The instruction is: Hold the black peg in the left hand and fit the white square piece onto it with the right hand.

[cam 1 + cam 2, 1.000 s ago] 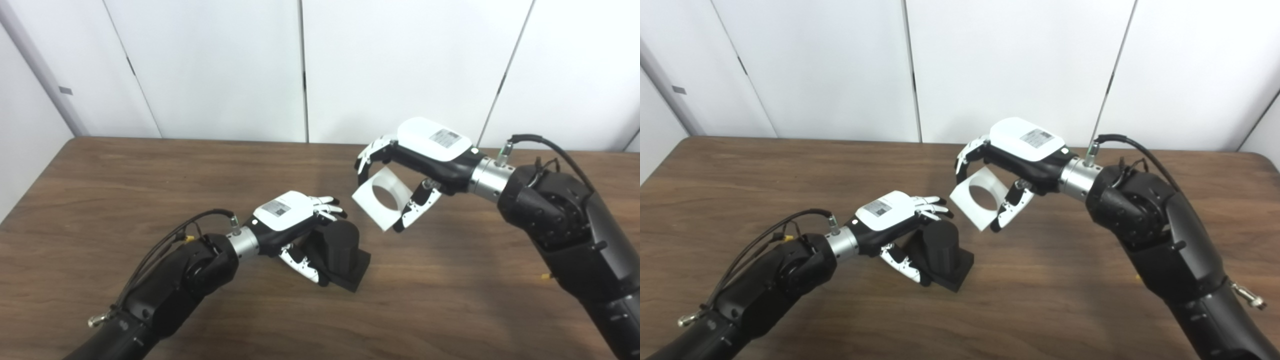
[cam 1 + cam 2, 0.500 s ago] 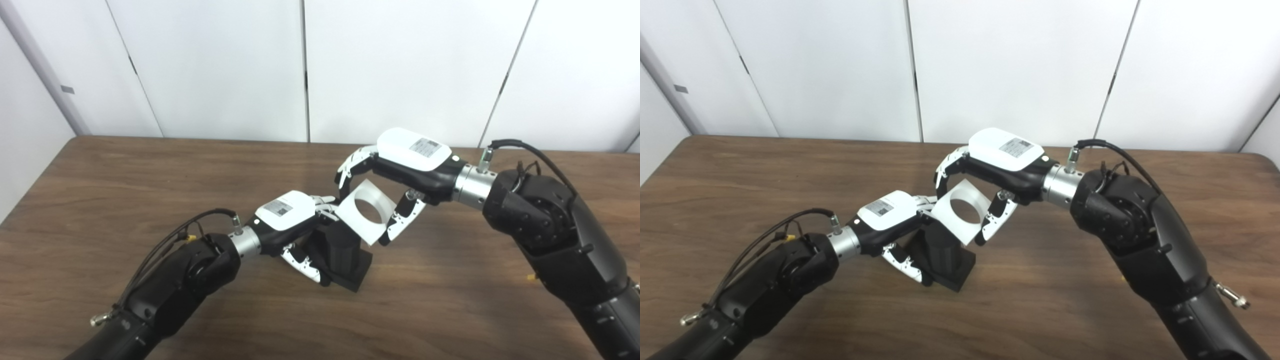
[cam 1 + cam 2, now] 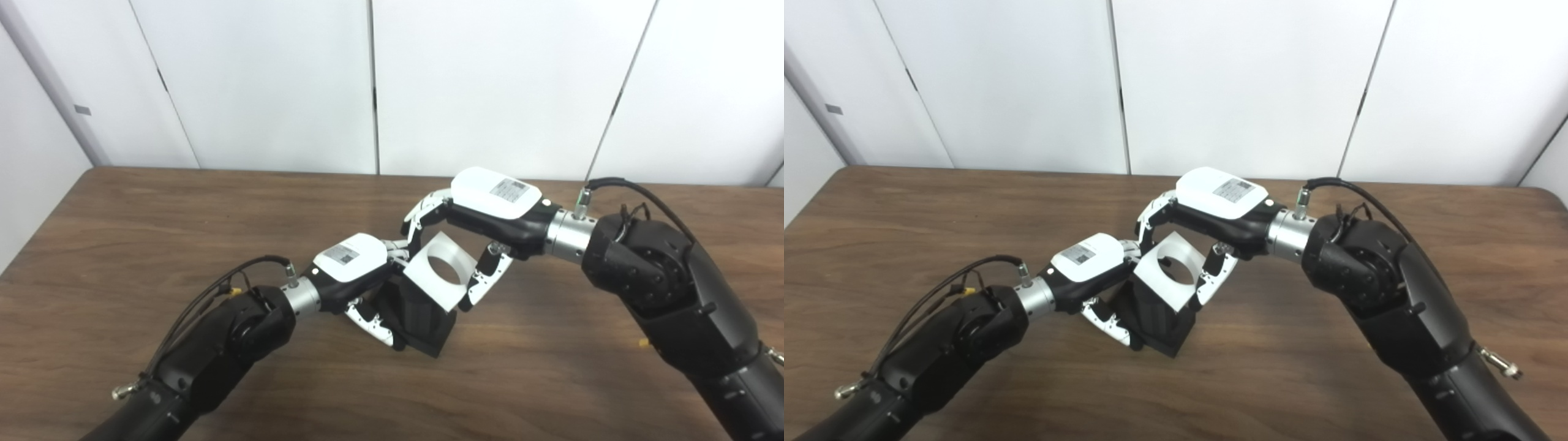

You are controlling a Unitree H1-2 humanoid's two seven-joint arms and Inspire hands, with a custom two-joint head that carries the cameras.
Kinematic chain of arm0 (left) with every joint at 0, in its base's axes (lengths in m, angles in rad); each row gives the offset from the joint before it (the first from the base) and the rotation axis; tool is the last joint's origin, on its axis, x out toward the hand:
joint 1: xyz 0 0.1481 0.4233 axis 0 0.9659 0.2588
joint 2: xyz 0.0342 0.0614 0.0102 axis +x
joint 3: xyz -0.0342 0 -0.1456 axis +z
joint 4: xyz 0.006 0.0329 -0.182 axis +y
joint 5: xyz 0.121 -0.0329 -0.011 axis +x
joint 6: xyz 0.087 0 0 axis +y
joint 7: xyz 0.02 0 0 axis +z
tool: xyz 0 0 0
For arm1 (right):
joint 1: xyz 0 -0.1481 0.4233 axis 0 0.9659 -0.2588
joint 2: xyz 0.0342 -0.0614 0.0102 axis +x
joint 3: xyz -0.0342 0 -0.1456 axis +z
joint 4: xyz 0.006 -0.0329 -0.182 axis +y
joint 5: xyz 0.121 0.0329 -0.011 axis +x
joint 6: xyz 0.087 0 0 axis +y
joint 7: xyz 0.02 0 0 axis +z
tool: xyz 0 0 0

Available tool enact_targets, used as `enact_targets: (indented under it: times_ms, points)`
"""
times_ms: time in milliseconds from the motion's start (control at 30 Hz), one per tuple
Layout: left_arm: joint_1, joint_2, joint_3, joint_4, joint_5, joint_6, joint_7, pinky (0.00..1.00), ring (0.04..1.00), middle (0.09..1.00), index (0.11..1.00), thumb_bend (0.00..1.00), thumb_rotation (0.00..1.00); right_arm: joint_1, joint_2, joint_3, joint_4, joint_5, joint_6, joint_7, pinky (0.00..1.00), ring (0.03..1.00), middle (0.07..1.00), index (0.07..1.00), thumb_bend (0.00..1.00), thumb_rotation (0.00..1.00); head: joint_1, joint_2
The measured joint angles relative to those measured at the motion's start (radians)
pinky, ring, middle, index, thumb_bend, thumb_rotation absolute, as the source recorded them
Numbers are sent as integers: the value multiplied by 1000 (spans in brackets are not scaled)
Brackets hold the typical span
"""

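The black peg, a cylinder on a square base, stands on the brown table with my left hand shut around its left side. My right hand holds the white square piece by its edges, fingers on the far side and thumb on the near side. The piece is tilted and sits over the top of the peg, hiding the peg's upper end. Its round hole faces up toward the camera. I cannot tell whether the peg has entered the hole.
The wooden table reaches to white wall panels at the back. Both black forearms come in low over the table from the bottom corners.
My right hand has carried the white square piece left and down, from clear of the peg to right over its top. The left hand and peg have stayed put.
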Motion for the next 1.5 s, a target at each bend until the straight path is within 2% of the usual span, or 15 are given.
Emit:
enact_targets:
  times_ms: [500, 867, 1500]
  points:
    - [2, -2, 0, -8, 3, 12, -2, 891, 954, 880, 490, 523, 75, 15, 20, 16, 72, -34, -17, -14, 656, 775, 751, 478, 521, 133, 6, 9]
    - [3, -4, -2, -17, 6, 28, -5, 893, 952, 888, 490, 523, 75, 14, 61, 31, 108, -42, -40, -37, 665, 775, 748, 478, 519, 136, 6, 15]
    - [4, -1, -6, -23, 9, 37, -6, 904, 948, 880, 492, 522, 79, -6, 81, 53, 102, -69, -37, -16, 673, 778, 748, 477, 522, 137, 14, 20]
